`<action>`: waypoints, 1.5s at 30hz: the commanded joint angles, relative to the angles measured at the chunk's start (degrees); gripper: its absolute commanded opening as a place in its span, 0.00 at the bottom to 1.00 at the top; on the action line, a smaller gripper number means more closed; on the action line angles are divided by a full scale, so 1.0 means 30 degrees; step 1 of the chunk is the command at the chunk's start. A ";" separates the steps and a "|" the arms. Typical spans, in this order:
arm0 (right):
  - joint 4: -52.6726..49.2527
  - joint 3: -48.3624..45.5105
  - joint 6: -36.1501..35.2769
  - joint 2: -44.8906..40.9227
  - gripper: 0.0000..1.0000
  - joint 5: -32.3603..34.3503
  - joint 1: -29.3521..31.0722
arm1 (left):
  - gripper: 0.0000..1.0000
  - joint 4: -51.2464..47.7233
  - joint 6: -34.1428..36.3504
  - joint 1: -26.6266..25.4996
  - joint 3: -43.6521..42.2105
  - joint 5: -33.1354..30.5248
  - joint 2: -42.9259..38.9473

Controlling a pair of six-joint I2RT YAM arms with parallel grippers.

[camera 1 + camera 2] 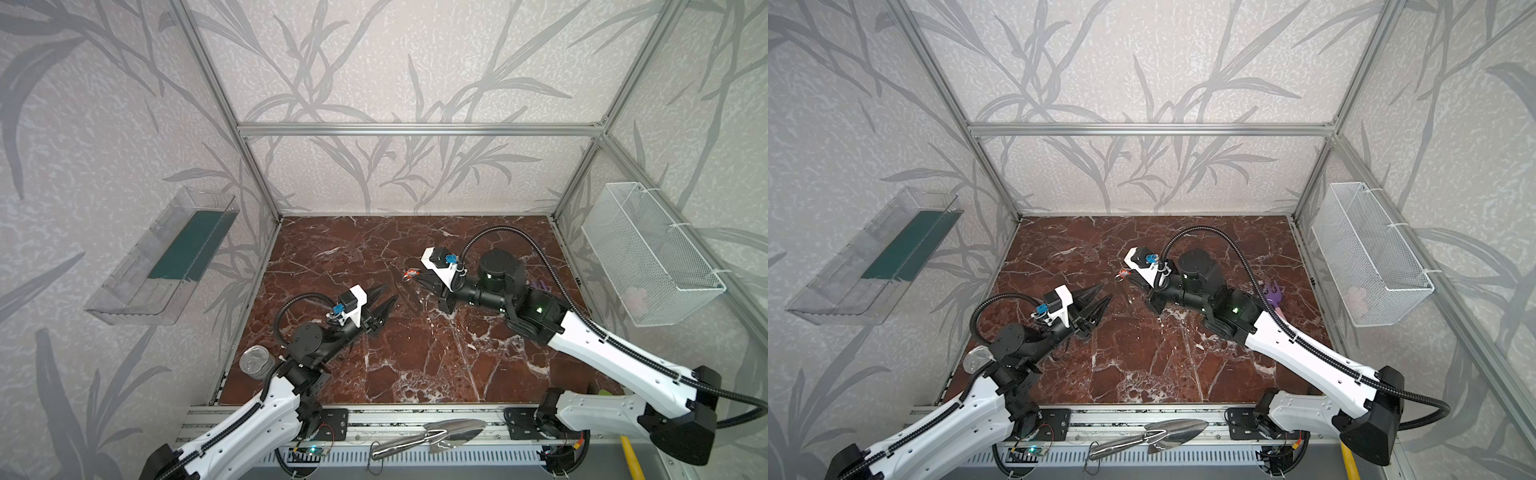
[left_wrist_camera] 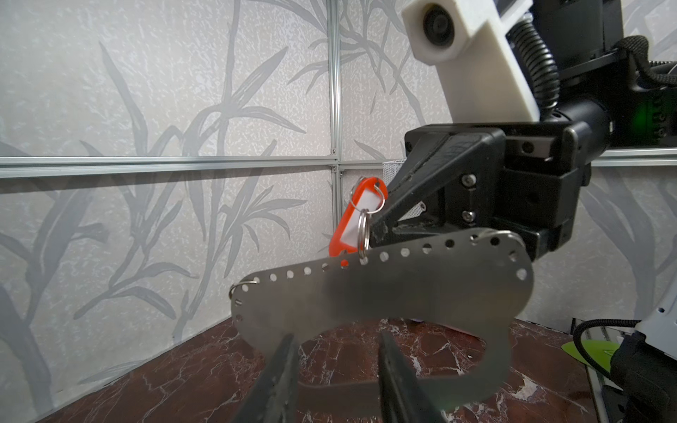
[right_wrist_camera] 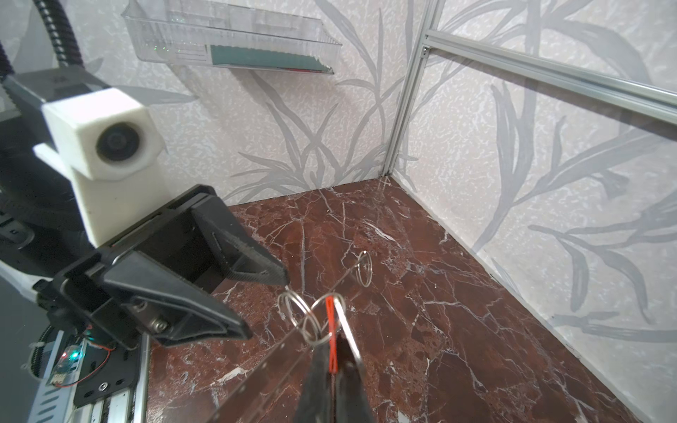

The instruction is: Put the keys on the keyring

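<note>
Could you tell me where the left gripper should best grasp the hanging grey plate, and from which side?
Probably the lower band under the cutout of the grey plate, approached from below with the left gripper turned to close on both faces: the plate is thin, flat, and hangs edge-down from the keyring.
</note>
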 commanded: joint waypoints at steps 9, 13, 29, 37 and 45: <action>0.2303 0.0874 0.0940 0.0127 0.00 0.2696 0.0055 | 0.53 0.0240 0.0755 -0.0059 0.0429 -0.0170 0.1832; 0.2677 0.1206 0.1328 0.0477 0.00 0.3520 0.0093 | 0.52 0.0707 0.2028 -0.0449 0.0520 -0.1671 0.2528; 0.2033 0.4376 0.2355 0.2583 0.00 0.6374 0.0174 | 0.51 1.1698 1.3136 -0.2914 0.1128 -0.7323 0.9800; 0.1967 0.4690 0.2630 0.2914 0.00 0.7016 0.0236 | 0.49 1.3048 1.6457 -0.4613 0.3505 -0.9697 1.3085; 0.2017 0.4506 0.2662 0.2739 0.00 0.7235 0.0268 | 0.48 1.3034 1.5965 -0.4779 0.3537 -1.0257 1.2580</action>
